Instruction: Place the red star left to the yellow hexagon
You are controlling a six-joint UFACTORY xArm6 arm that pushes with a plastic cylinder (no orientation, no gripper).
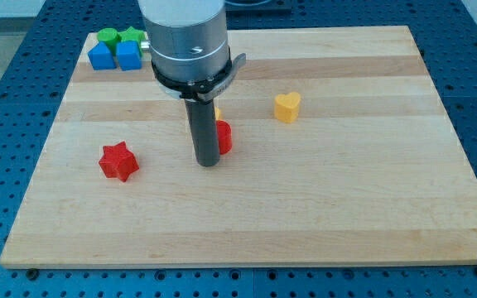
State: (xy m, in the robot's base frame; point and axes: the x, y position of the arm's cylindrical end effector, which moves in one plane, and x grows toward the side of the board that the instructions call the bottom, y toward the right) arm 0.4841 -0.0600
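Dark and straight, the rod is standing upright over the middle of the wooden board [371,207], with my tip [208,164] resting at the board's surface; there are no fingers on this arm, only the bare rod end, holding nothing. Just to the view's right of the rod, a red block [224,136] is sitting so close that it appears to be touching it, its shape largely hidden by the rod. Peeking out behind the rod, above that red block, a sliver of a yellow block [217,112] is showing, too covered to tell its shape. The red star [119,161] is lying well apart from my tip, toward the view's left and at about the same level. A yellow heart [287,107] is sitting to the view's upper right of the rod. Far off at the board's top-left corner, two blue blocks [114,55] are crowding against two green blocks [118,36].
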